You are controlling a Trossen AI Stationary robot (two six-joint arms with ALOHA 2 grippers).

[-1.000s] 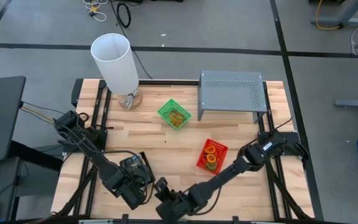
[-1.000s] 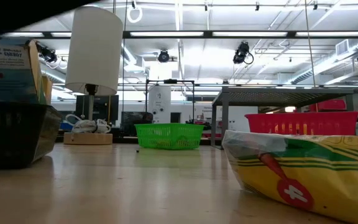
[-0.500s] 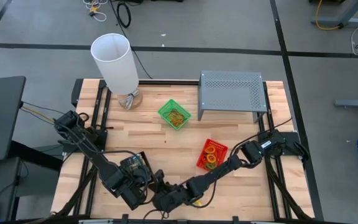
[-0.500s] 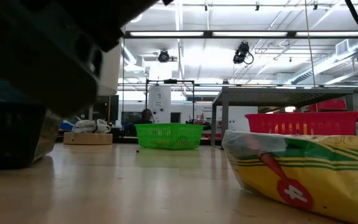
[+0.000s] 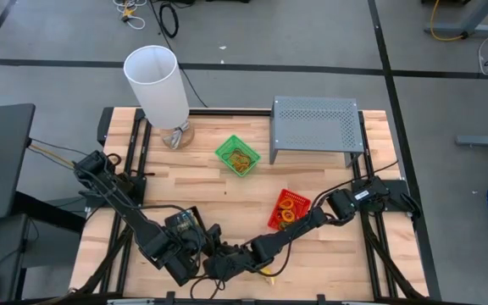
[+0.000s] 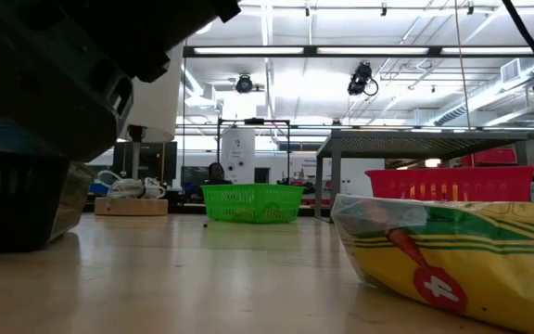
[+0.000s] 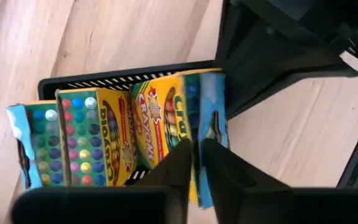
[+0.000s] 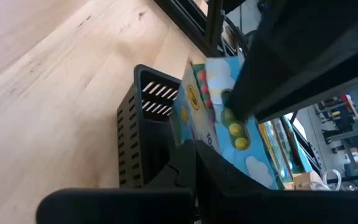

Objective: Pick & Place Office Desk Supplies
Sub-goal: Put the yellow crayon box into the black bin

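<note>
You have the black tray (image 7: 92, 87) as your landmark, at the near left of the table (image 5: 227, 182). The crayon boxes (image 7: 129, 134) stand upright inside it, side by side, long axes vertical. Your left gripper (image 7: 194, 163) hangs directly over them, fingers barely parted astride the end box's top edge. The right gripper (image 8: 194, 163), pinched closed and empty, is just beside the tray.

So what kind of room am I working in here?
Probably a robotics lab or workshop: a wooden table on a grey concrete floor with loose cables, and exposed ceiling lights.
</note>
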